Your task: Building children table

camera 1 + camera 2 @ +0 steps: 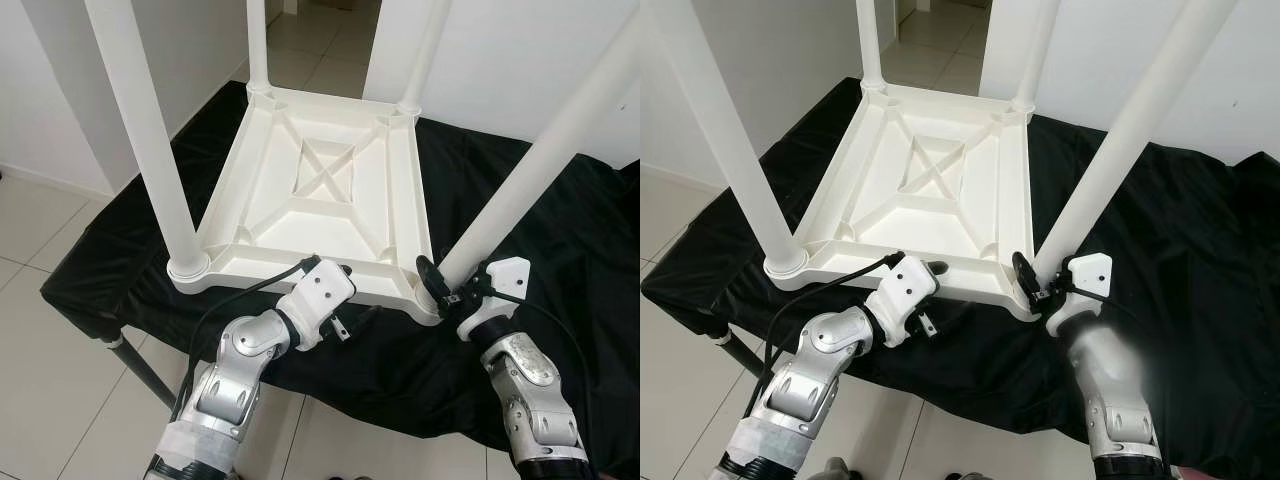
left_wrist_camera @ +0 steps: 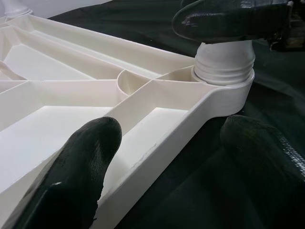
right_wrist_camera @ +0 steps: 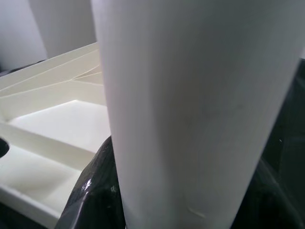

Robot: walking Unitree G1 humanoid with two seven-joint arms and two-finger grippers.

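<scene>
Legs stand in all four corner sockets of the white moulded-plastic children's table top (image 1: 320, 190), which lies upside down on a black cloth-draped stand (image 1: 560, 260). The right gripper (image 1: 447, 284) clamps the base of the near-right round white plastic leg (image 1: 540, 150), just above its socket. The left gripper (image 2: 176, 138) is spread, one finger inside the near rim and one outside, straddling it without pinching. Seating this leg well probably calls for pinching that rim to brace the top, then turning or pressing straight along the leg's axis, so it neither cross-threads nor tips the top.
</scene>
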